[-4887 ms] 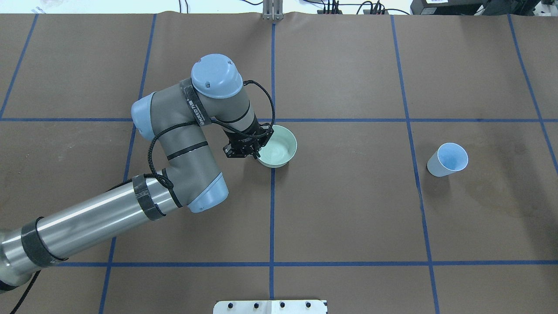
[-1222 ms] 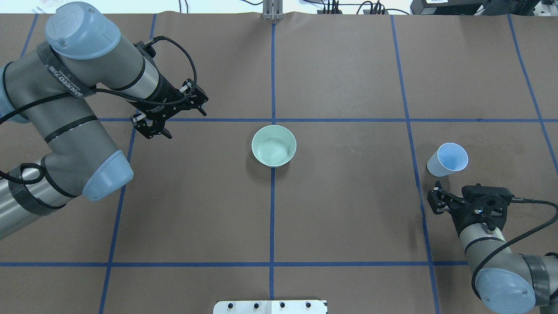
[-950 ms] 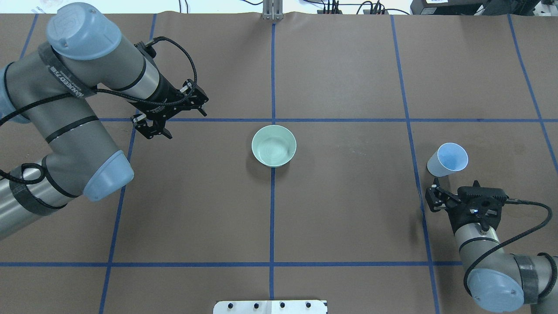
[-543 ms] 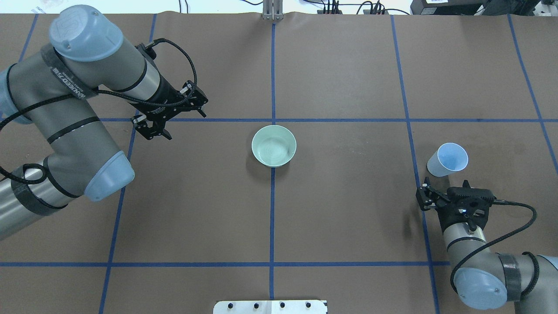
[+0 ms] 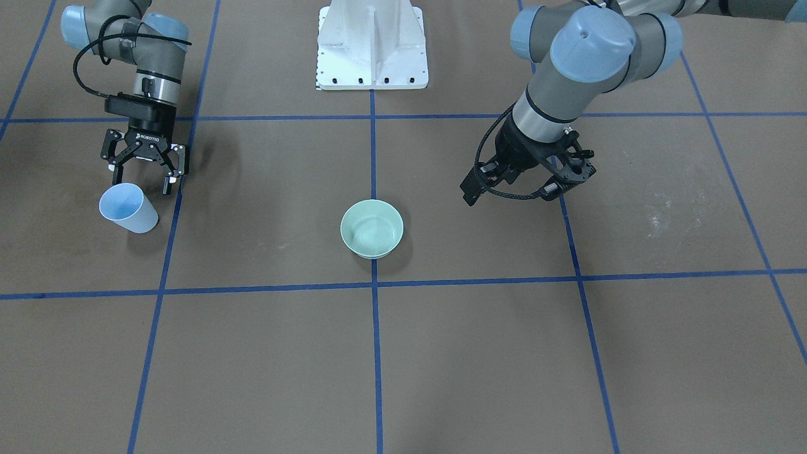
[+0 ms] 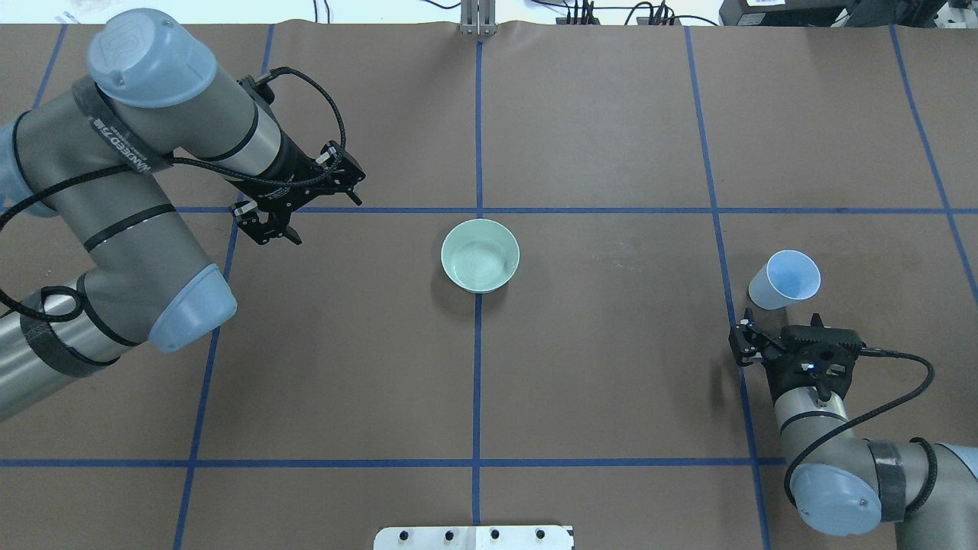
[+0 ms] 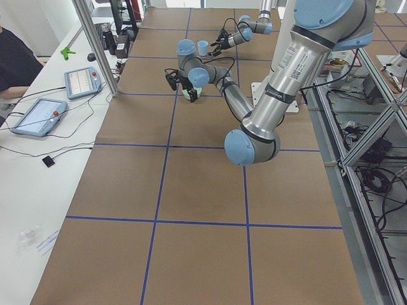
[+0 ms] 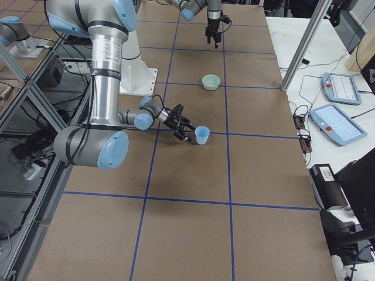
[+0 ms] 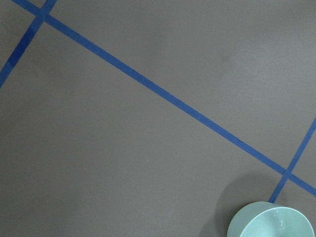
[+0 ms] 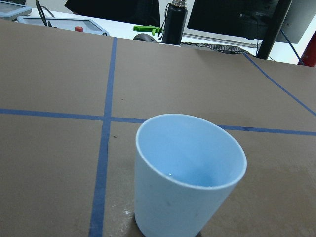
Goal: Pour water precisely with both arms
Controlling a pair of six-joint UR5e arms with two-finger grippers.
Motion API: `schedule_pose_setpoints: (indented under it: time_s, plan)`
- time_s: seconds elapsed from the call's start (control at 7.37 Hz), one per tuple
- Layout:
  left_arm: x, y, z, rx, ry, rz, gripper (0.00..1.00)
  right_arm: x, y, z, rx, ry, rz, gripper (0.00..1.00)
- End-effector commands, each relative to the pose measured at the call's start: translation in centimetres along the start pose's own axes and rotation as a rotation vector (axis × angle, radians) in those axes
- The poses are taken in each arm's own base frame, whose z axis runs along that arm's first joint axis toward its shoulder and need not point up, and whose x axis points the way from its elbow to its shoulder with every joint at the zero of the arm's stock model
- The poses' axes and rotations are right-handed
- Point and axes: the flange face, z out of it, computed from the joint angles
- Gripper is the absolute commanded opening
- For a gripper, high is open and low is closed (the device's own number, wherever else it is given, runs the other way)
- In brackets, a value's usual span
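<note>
The pour has not begun; judging from how things lie, placing is finished and the pick-up of the cup is the step in hand.

Well to the left of the bowl, the left arm hangs above the brown counter with its jaws apart and empty. Its wrist camera catches only the bowl's edge at the lower right corner. The pale green bowl stands upright and alone on a blue tape line. No water shows clearly inside it, though its pale sheen makes that hard to rule out.

Well to the right of the bowl, the light blue cup stands upright. The right arm sits just beside it on the robot's side, jaws apart and aimed at the cup, not yet around it. Still to do, as I judge it: close on the cup, carry it to the bowl, and tip.

The water lies in the cup's bottom. It is colourless and nearly invisible, betrayed by one small glint on the inner wall. Its level cannot be told.
</note>
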Motion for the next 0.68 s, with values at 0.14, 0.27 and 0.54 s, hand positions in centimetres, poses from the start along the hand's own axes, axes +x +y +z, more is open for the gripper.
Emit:
schedule_pose_setpoints:
  time_s: [0.14, 0.27, 0.54]
  plan:
    - [0.0, 0.1, 0.0, -0.001, 0.0, 0.001, 1.0, 0.9, -0.8, 1.4, 0.018, 0.033, 0.002, 0.99]
    - [-0.1, 0.0, 0.1, -0.001, -0.001, 0.0, 1.0, 1.2, -0.8, 1.7, 0.02, 0.041, -0.001, 0.99]
    - [-0.1, 0.1, 0.1, -0.002, -0.002, 0.001, 1.0, 1.3, -1.4, 2.2, 0.028, 0.045, 0.012, 0.99]
